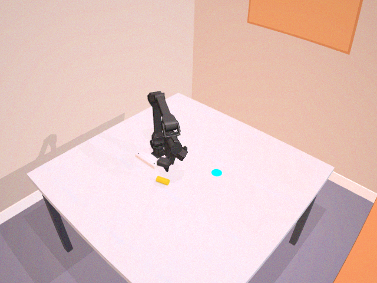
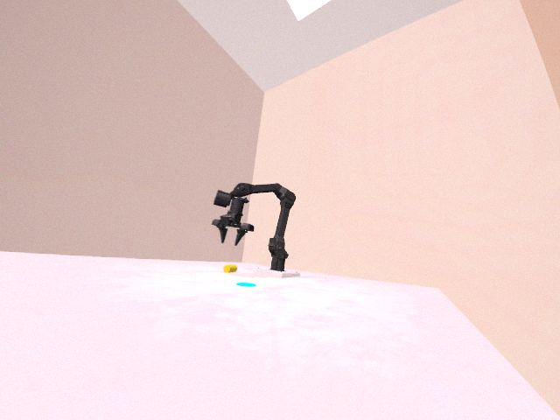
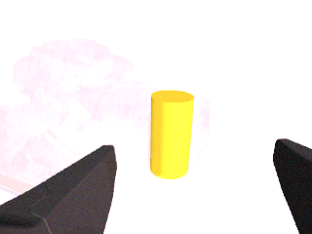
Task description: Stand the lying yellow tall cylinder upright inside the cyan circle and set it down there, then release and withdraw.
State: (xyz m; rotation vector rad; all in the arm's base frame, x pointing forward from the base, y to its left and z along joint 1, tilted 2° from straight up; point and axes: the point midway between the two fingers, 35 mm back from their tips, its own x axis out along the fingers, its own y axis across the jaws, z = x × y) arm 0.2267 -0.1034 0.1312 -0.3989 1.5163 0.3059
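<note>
The yellow cylinder (image 1: pixel 162 180) (image 2: pixel 230 269) (image 3: pixel 171 136) lies on its side on the table, in front of the arm's base. The cyan circle (image 1: pixel 216 172) (image 2: pixel 246 284) is flat on the table, to the right of the cylinder in the top view; it is not in the wrist view. My gripper (image 2: pixel 229 244) (image 3: pixel 197 153) is open and empty, pointing down, and hangs above the table near the cylinder. In the wrist view the cylinder shows between the two fingers but beyond them, with wide gaps on both sides.
The white base plate (image 1: pixel 145 160) (image 2: pixel 290 274) of the arm stands on the table (image 1: pixel 194 225) (image 2: pixel 271 353) close behind the cylinder. Walls stand behind the table.
</note>
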